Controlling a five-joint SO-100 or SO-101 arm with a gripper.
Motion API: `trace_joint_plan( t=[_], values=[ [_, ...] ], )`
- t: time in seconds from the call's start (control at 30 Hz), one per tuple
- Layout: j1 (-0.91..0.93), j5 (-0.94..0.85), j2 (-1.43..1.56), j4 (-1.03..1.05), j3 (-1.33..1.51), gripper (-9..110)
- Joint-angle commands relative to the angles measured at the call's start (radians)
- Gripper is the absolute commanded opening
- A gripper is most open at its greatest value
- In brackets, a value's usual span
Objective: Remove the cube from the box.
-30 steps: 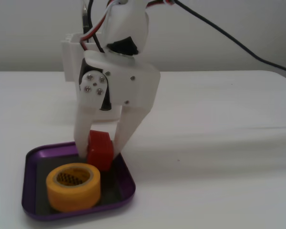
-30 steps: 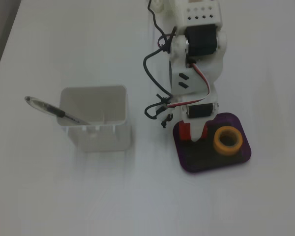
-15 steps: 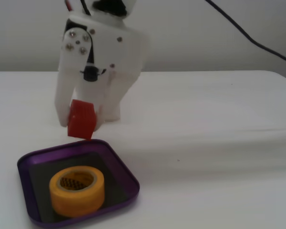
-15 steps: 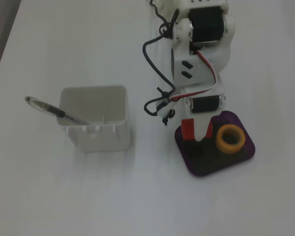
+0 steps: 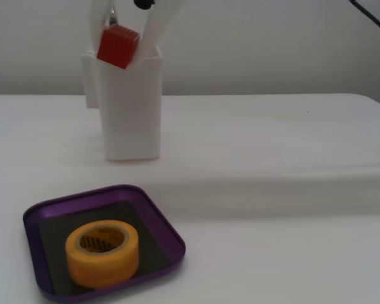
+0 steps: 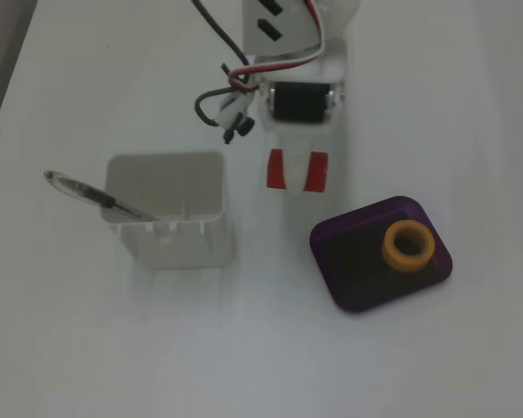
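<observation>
The red cube [image 5: 118, 45] hangs high in the air with my gripper [image 5: 121, 52] shut on it, in front of the top of the white container. In the fixed view from above, the cube [image 6: 275, 170] shows as red on both sides of a white finger of the gripper [image 6: 296, 178]. There it sits up and left of the purple box [image 6: 353, 279], outside the box's outline. The box [image 5: 169, 232] lies low on the table at the front left and holds only a yellow tape roll [image 5: 102, 252].
A tall white container [image 5: 130, 107] stands behind the box. From above, the container [image 6: 167, 228] lies left of the gripper, with a pen [image 6: 96, 198] leaning out of it. The tape roll [image 6: 408, 246] sits in the box's right half. Arm cables [image 6: 222, 91] hang by the wrist.
The gripper has lifted the cube out of the box and risen well above the table, pulling back toward the arm's base. The box shifted slightly; the tape roll stayed in it.
</observation>
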Motion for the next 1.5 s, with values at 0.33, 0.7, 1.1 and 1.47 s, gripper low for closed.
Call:
trace_joint_plan(
  t=[0.33,0.7,1.1,1.47],
  values=[
    [-0.017,0.0,0.538,-0.094,0.772,-1],
    [-0.029,-0.002,0.752,-0.73,1.605,-1],
    [-0.031,-0.002,0.764,-0.933,1.805,0],
    [-0.031,0.0,0.95,-0.759,1.738,21]
  ],
)
